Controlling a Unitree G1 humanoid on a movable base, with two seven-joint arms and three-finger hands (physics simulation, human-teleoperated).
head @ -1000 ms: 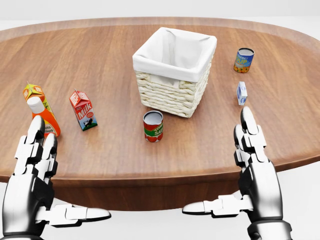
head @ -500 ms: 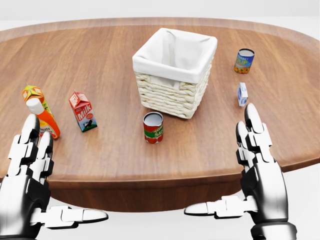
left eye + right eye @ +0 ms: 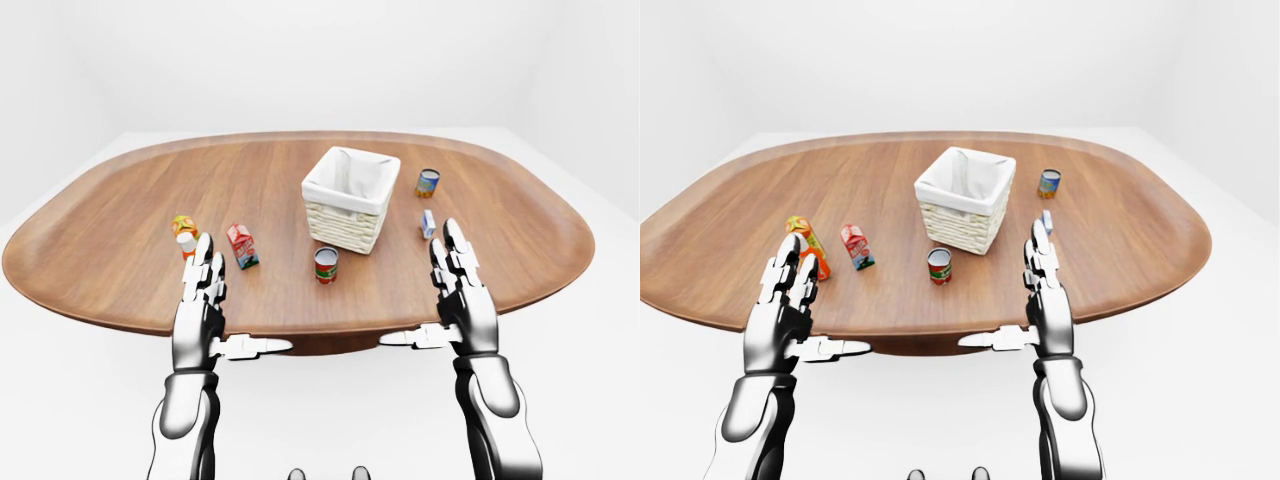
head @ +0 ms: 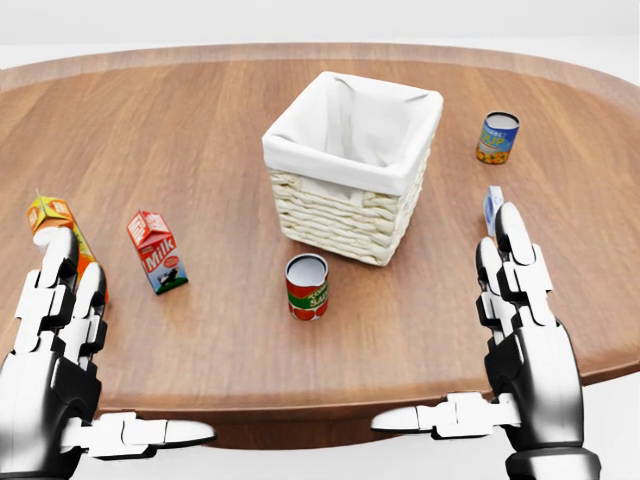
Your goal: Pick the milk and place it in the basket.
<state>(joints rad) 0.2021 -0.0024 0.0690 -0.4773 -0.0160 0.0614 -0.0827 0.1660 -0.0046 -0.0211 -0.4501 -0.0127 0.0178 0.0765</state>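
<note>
The milk (image 4: 155,252), a small red carton with white lettering, stands upright on the wooden table (image 4: 200,130) at the left of the head view. The wicker basket (image 4: 340,225) with a white cloth lining stands at the middle, right of the milk. My left hand (image 4: 125,345) hovers open at the table's near edge, below and left of the milk, not touching it. My right hand (image 4: 450,325) is open at the lower right, well away from the milk. Nothing is held in either hand.
An orange juice bottle (image 4: 50,218) stands left of the milk, partly hidden by my left fingers. A tomato can (image 4: 307,287) sits just below the basket. A blue can (image 4: 497,137) and a small blue-white carton (image 4: 491,207) stand at the right.
The whole picture has shifted: the camera has moved closer to the table, so everything on it sits lower and larger. Both hands stay open and keep roughly the same place in view.
</note>
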